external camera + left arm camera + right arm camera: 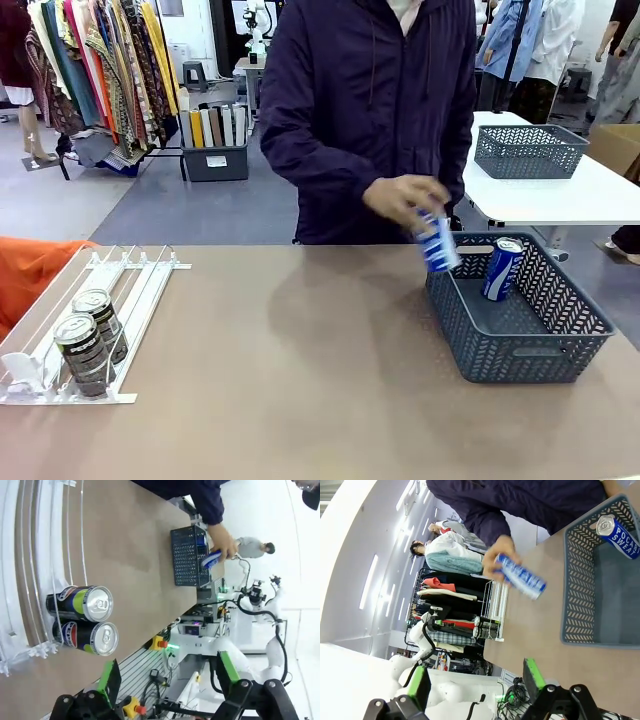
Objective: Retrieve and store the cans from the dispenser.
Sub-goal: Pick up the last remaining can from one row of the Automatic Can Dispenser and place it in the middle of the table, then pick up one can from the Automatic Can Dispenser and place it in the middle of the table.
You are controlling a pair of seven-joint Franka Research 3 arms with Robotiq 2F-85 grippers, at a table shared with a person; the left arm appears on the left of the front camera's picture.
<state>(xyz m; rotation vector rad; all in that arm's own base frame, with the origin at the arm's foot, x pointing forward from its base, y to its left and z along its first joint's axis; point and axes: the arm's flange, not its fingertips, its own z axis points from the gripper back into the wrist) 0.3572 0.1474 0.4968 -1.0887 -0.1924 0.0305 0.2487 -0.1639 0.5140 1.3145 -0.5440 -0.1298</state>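
While a person's hand (400,197) holds a blue can (436,245) at the basket (520,360), the left hand (167,680) hangs wide. The dark cans (82,602) ahead probably come next.

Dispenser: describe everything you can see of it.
The flat white wire-rail dispenser lies on the brown tabletop at the robot's left and seems to slope down towards the robot's side. Thin parallel rails form several lanes, joined by a crossbar at the far end, with white plastic stops at the near end. Two dark cylindrical metal cans with silver tops stand upright in one lane, one behind the other, the front one against the stops. The other lanes hold nothing.
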